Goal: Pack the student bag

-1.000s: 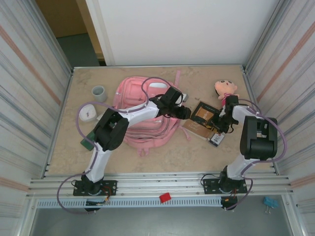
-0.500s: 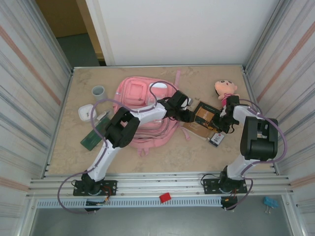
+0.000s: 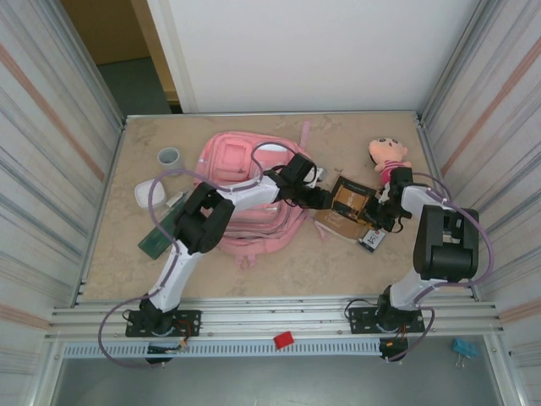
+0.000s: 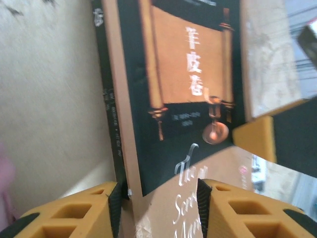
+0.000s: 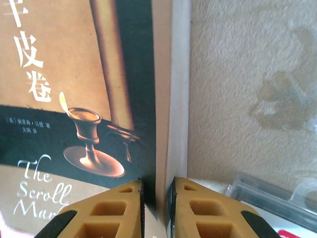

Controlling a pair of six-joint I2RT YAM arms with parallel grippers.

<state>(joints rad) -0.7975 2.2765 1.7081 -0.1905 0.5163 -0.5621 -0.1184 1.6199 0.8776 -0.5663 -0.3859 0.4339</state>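
Two grippers at one book (image 3: pixel 348 201), on the table (image 3: pixel 338 271) right of centre. At its left edge, the left gripper (image 3: pixel 327 200), on an arm stretched over the student bag (image 3: pixel 226 161); at the opposite edge, the right gripper (image 3: pixel 375 216). Through the right wrist camera: nearly closed on the pale page edge of the book, one yellow finger (image 5: pixel 104 215) over the cover and the other just outside it, with a thin slit between. Through the left wrist camera: part-way apart, astride the spine side of the book, one finger (image 4: pixel 69 215) just outside the dark spine and the other over the glossy cover; no telling whether actually pinching. Student bag: large, pink, lying on the table left of centre, just beside the book. Beyond the book, toward the far right corner, a plush doll (image 3: pixel 387 152). Just beside the book's near corner, a small clear case (image 3: pixel 372 240). Left of the bag, a grey cup (image 3: pixel 169 157), a white round thing (image 3: pixel 148 193) and a green board (image 3: pixel 155 239).
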